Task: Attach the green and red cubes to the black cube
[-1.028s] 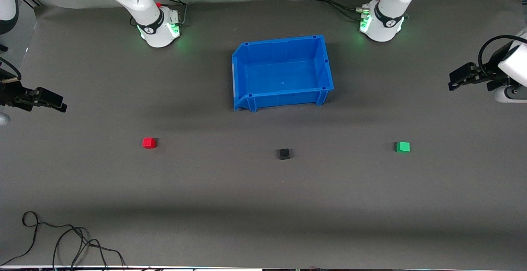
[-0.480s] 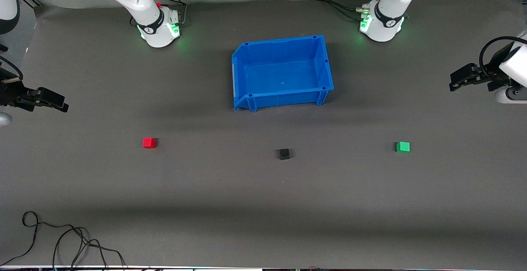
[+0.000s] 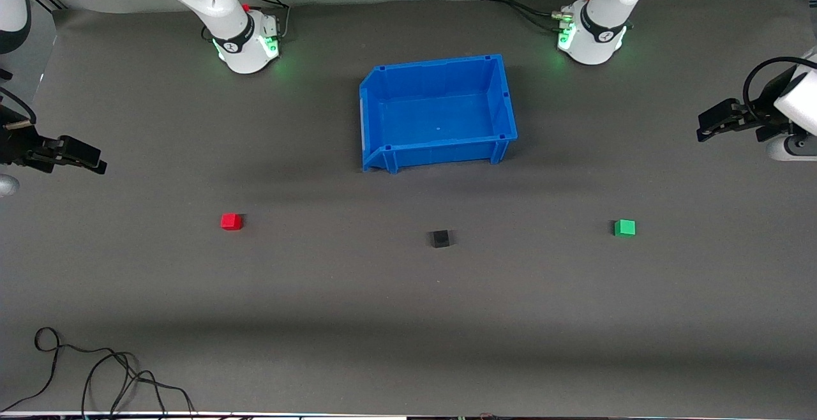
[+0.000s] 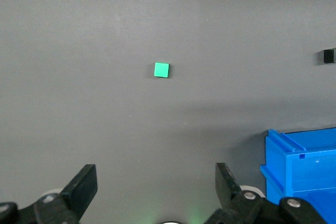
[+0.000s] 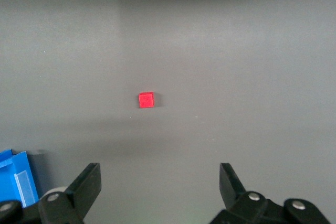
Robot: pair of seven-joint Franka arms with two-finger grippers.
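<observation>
Both my arms are up, nothing held. My left gripper (image 4: 155, 190) hangs high over the table's (image 3: 408, 318) left-arm end, fingers spread wide with bare table between them. My right gripper (image 5: 160, 190) hangs over the right-arm end, fingers spread wide too, nothing between them.

Landmark: blue bin (image 3: 504, 97), sitting mid-table between the two arm bases, nothing in it.

Black cube (image 3: 439, 238) sits on the table nearer the front camera than the bin, roughly in line with the bin's middle, well apart from it. It also shows at the edge of the left wrist view (image 4: 328, 56).

Green cube (image 3: 625, 227) sits about as far from the front camera as the black one, off toward the left-arm end past the bin's corner. In the left wrist view (image 4: 161, 70) it lies well ahead of my fingers, not touching anything.

Red cube (image 3: 231, 221) sits off toward the right-arm end, well clear of the bin; right wrist view (image 5: 146, 99) has it ahead of the spread fingers.

All three cubes are separate, well apart, flat on the table.

A loose black cable (image 3: 96, 369) lies near the table edge closest to the front camera, right-arm end.
</observation>
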